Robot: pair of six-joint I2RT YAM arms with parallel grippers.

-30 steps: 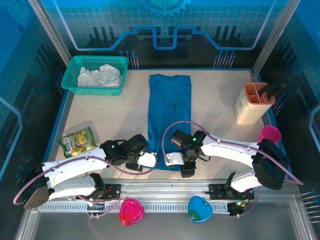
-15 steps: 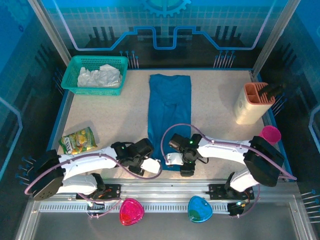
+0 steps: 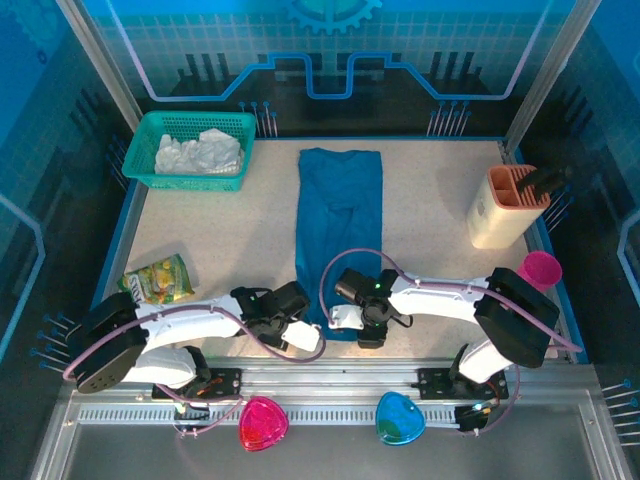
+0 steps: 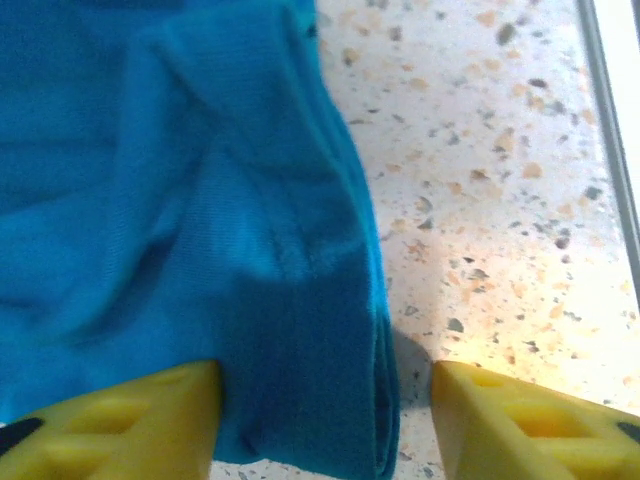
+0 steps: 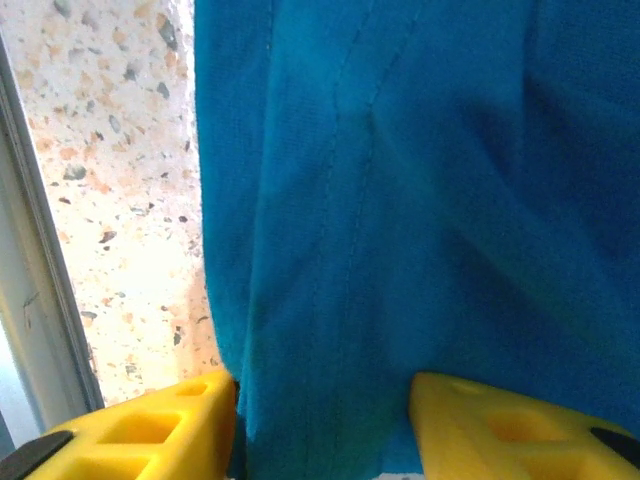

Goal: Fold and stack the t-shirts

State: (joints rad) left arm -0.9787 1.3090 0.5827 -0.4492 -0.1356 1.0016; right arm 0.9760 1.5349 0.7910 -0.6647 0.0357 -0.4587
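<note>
Top external: long teal-blue cloth t-shirt lying folded lengthwise on speckled table. Near corner: left gripper straddling it, fingers unclenched, one clear of cloth. Near hem: right gripper flanking it, grip impossible to tell.

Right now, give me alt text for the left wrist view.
Folded edge of the teal-blue cloth t-shirt lies between the left gripper's two yellow fingertips, jaws apart. Right of it, speckled stone-look tabletop.
</note>
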